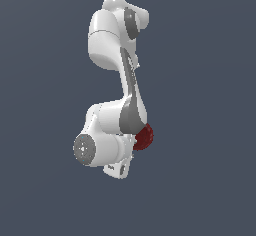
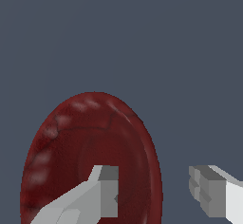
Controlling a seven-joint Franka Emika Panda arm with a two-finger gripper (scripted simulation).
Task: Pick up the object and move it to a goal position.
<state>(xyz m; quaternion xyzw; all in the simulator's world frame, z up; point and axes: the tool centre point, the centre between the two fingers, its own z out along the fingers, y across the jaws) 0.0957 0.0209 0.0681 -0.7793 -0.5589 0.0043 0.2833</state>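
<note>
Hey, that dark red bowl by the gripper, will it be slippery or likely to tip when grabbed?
The red bowl looks glossy, so probably slippery. Its thin curved rim may pivot between the fingers. It appears rigid, likely holding shape. The gripper stands open around its edge.

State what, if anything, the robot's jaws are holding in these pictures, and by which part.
Nothing is visibly held. The gripper is open, one finger in front of the dark red glossy round bowl, the other beside its rim.
</note>
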